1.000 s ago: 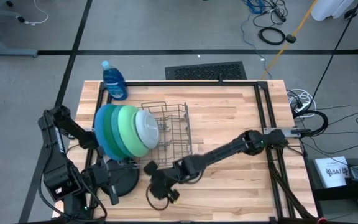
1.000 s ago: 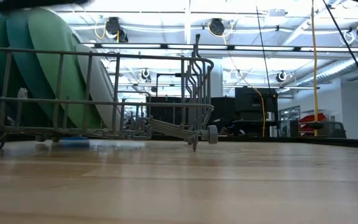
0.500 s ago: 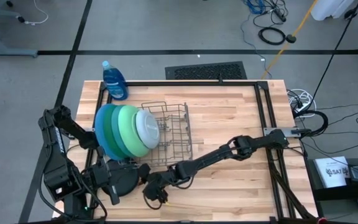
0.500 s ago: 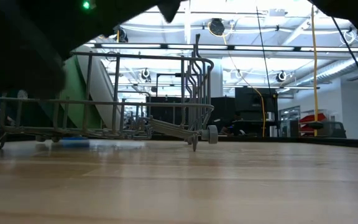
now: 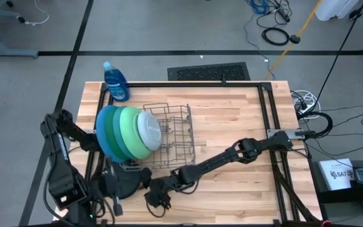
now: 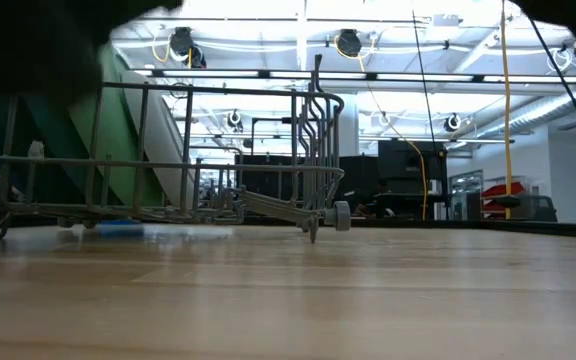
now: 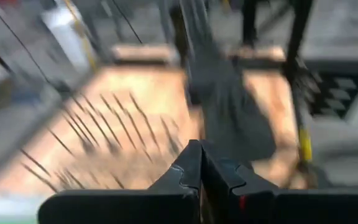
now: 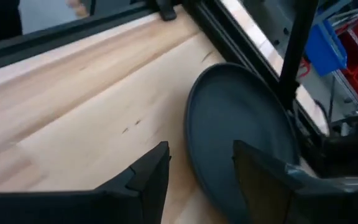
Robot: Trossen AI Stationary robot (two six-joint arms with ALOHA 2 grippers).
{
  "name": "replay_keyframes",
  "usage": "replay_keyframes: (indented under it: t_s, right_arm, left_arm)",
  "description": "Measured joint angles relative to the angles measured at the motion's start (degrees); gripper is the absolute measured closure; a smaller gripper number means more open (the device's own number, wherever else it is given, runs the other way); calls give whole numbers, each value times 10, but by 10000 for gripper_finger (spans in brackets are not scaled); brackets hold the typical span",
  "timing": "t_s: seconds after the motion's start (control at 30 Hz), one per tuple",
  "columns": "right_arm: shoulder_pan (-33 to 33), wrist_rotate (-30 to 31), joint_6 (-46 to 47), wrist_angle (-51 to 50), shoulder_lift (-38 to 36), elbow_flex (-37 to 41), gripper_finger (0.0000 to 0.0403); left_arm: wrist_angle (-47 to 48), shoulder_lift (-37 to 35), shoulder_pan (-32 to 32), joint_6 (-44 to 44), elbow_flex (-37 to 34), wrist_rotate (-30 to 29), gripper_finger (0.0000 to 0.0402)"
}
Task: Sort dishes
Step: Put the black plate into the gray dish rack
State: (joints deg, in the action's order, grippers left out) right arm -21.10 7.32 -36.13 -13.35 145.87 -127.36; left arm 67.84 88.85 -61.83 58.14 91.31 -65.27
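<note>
Right wrist view: right gripper, fingers spread, sits low over the wooden table just beside the small round black plate, which lies flat at the table's front-left edge. Four larger round plates stand upright in the grey wire rack. Left gripper, fingers pressed together, moves quickly high above the table. Best bet: straddle the plate's rim squarely, one finger sliding under, before closing.
</note>
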Motion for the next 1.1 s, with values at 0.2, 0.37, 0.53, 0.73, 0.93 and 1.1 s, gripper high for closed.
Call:
replay_keyframes:
  t_s: [0.2, 0.37, 0.53, 0.73, 0.93, 1.1]
  right_arm:
    - [-17, 31, -13, -111, -44, -7, 231]
    - [-23, 33, -25, -184, -75, -7, 231]
    - [-23, 49, -17, -251, -97, -7, 231]
    - [-22, 78, -10, -273, -113, -7, 231]
    - [-23, 76, -10, -273, -113, -7, 231]
    - [-23, 76, -10, -273, -113, -7, 232]
  left_arm:
    - [1, 30, 11, 114, 0, 229, 394]
    - [1, 83, 25, 166, 0, 408, 394]
    - [0, 168, 42, 166, 0, 551, 393]
    - [6, 246, 51, 164, 0, 619, 340]
    - [40, 271, 51, 180, 0, 615, 223]
    - [81, 293, 51, 180, 0, 612, 166]
